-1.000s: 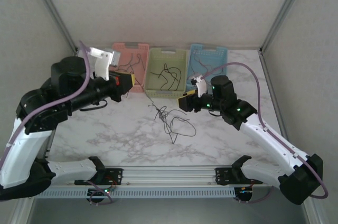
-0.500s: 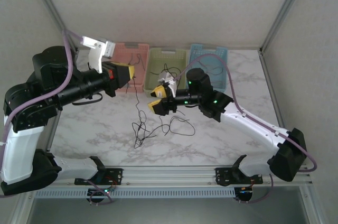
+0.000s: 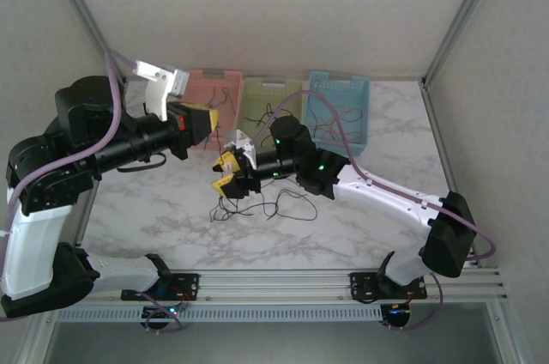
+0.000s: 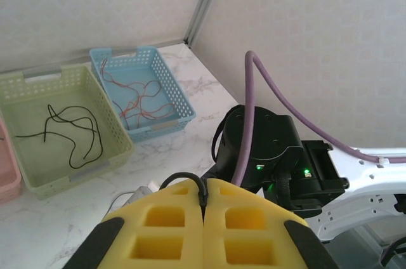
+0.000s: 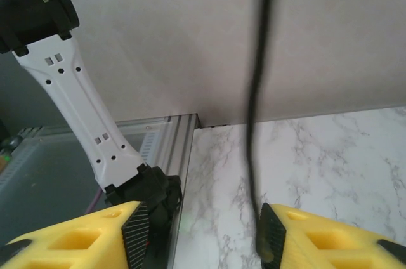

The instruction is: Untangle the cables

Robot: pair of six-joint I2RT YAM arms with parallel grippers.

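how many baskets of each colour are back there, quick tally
pink basket: 1
green basket: 1
blue basket: 1
total: 3
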